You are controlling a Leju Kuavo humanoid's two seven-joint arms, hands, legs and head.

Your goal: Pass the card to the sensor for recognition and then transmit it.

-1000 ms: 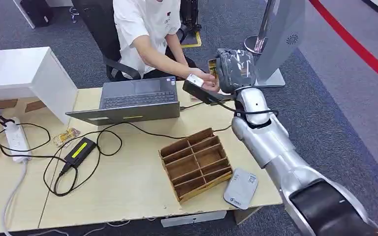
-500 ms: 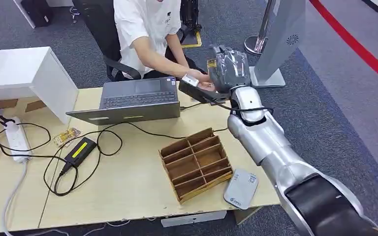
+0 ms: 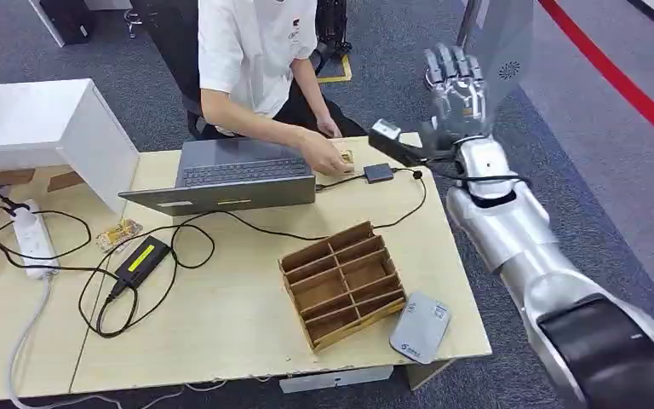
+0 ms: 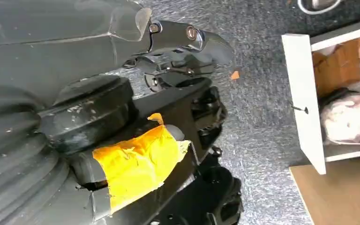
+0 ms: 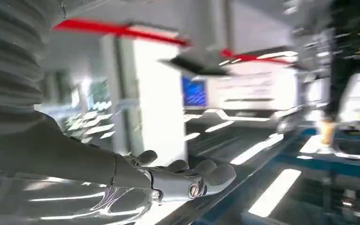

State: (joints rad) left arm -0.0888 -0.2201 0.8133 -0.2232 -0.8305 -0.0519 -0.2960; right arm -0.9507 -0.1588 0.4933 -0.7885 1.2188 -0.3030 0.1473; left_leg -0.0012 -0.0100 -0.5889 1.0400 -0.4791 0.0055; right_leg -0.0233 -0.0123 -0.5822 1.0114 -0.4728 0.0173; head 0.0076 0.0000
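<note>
right hand [image 3: 454,81] raised, empty, fingers spread; 1 card [image 3: 344,156] under person's hand [image 3: 322,154].

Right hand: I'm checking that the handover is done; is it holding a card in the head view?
No. The right hand is raised with fingers spread and empty; the person's hand rests on the table.

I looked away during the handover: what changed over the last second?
The right hand moved sideways with its fingers now spread and holding nothing. The person's hand now rests by the laptop on a card-like object. The wooden organizer stayed put.
</note>
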